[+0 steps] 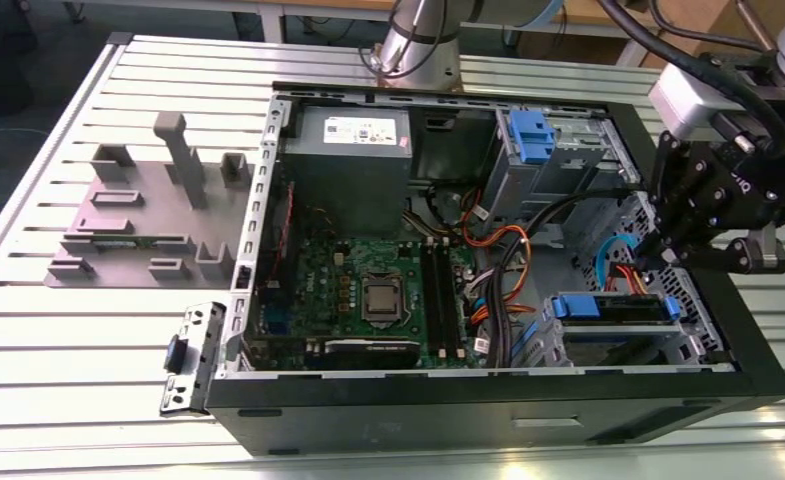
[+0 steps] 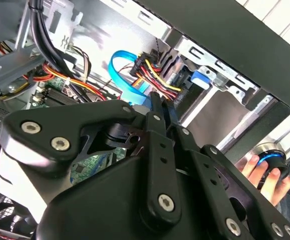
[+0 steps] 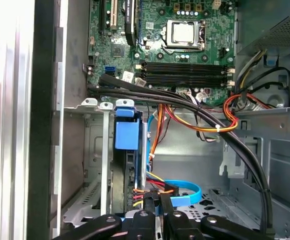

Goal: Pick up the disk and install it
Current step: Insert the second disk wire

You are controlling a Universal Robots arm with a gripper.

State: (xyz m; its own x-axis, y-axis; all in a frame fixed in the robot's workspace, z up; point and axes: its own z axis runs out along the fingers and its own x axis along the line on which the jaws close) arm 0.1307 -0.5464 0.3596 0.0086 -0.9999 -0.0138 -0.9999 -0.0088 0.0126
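Beside the jaws, the disk (image 1: 612,309) sits caged.

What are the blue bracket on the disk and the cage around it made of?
The blue bracket on the disk looks like moulded plastic: even colour, matt, rounded edges. The cage looks like bare sheet metal: grey, dully shiny, with folded tabs and punched holes.

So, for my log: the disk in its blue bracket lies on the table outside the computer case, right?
No: the disk sits inside the computer case, in its drive cage near the gripper, as the exterior view shows.
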